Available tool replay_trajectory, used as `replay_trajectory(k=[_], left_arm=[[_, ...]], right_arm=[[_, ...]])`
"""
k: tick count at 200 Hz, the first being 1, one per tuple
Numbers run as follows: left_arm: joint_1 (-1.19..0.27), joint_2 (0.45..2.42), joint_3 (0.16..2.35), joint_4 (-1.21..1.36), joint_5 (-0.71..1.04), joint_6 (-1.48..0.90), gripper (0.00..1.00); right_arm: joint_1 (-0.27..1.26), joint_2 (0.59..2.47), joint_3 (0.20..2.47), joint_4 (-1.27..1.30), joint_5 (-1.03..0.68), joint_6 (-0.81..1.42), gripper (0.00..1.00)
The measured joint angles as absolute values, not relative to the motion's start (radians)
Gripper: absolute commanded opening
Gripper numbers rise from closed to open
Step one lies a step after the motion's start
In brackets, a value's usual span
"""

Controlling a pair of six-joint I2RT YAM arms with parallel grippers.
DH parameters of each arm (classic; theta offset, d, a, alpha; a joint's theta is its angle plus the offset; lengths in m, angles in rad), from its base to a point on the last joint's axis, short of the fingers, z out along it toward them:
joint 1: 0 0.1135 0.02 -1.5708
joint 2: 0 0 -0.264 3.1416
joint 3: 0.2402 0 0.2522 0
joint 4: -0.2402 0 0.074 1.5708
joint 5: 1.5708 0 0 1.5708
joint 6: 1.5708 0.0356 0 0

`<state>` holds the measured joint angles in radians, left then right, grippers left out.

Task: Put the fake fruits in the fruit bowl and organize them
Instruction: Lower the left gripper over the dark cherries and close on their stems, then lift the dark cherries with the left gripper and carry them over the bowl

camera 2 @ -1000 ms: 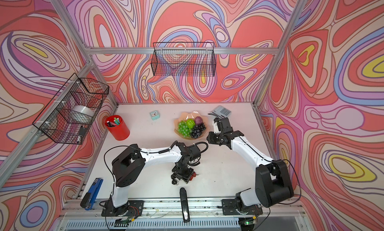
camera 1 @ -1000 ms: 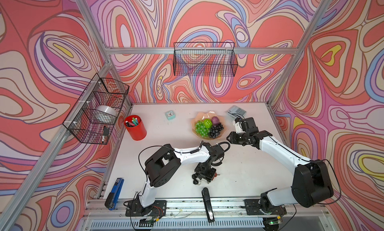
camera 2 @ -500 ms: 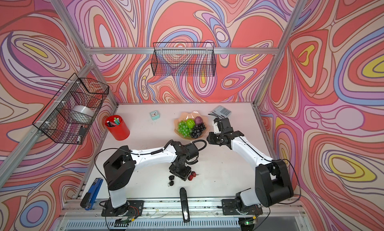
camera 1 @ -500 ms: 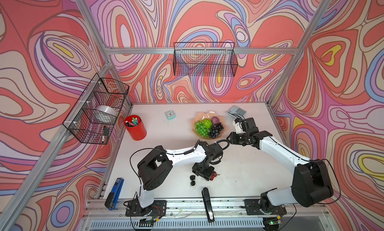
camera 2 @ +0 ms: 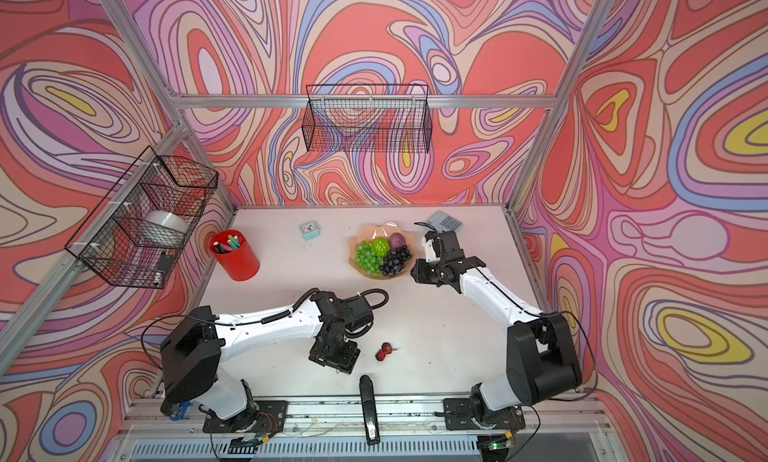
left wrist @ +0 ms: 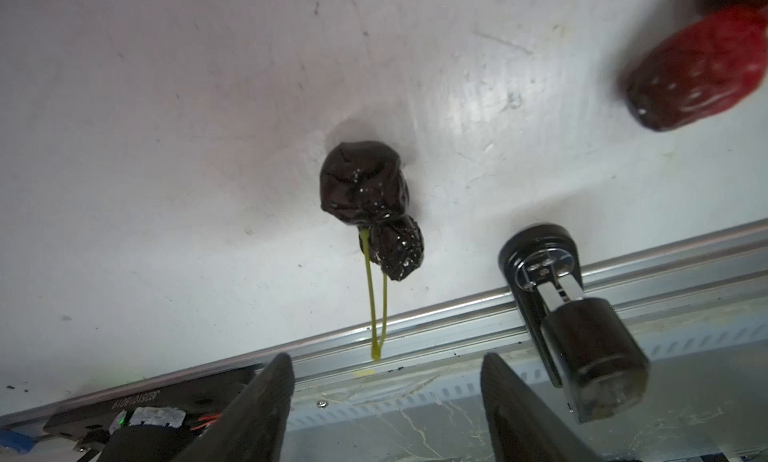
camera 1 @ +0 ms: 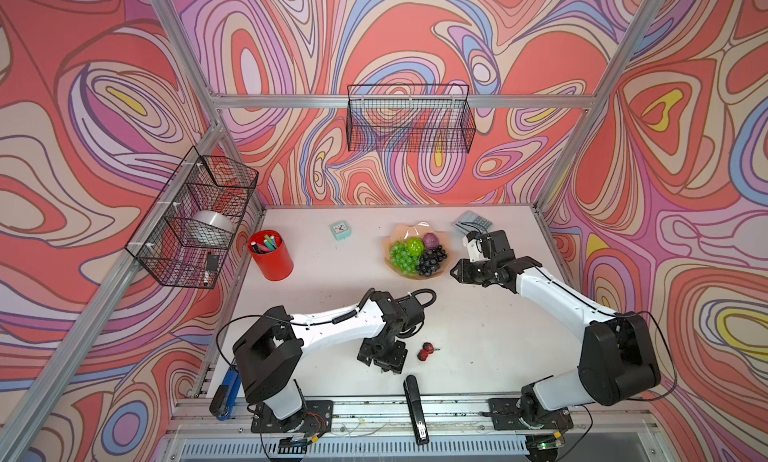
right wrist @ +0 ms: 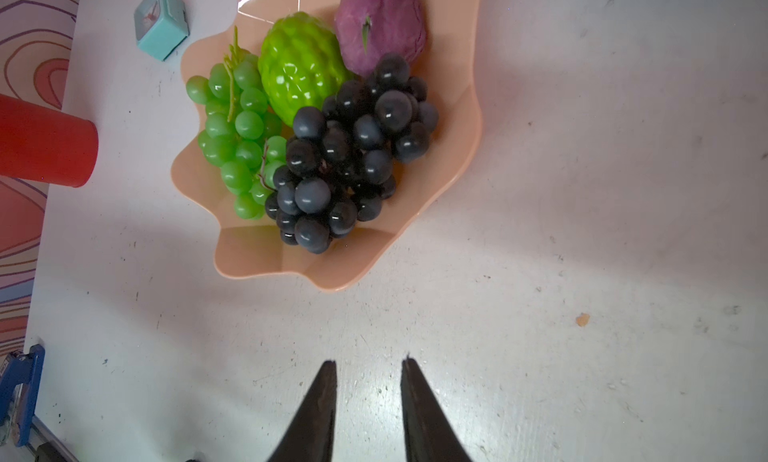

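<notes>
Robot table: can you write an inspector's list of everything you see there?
Surface: white table, scuffed.
Job's things: green grapes, dark grapes, lime-green ball, mauve ball in fruit bowl; red berries and black berries on the table.
Clutter: red cup of markers, teal clock, grey keypad, black stapler, blue stapler.
Grippers: left gripper open over black berries; right gripper slightly open, empty, beside fruit bowl.
Cables: black cable loops at left wrist.
Surroundings: swirly walls, wire baskets.
</notes>
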<state>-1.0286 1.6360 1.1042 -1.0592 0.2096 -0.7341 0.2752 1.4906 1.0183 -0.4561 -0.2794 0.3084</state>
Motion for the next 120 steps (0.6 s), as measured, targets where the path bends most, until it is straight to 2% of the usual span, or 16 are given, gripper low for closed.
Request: replay_trajectory(k=[40, 74, 120], left_arm=[[-1.029, 1.639, 1.081, -1.017, 0.243, -0.759, 0.57], [-1.029, 1.644, 1.077, -0.984, 0.254, -0.770, 0.34], [-1.029, 1.653, 1.059, -0.964, 0.260, -0.772, 0.30]], right_arm=[[0.275, 1.506, 1.018, -0.456, -0.287, 0.308, 0.29], [0.275, 1.506, 1.017, -0.455, -0.287, 0.308, 0.29], [0.275, 1.506, 1.016, -0.452, -0.294, 0.309, 0.28]])
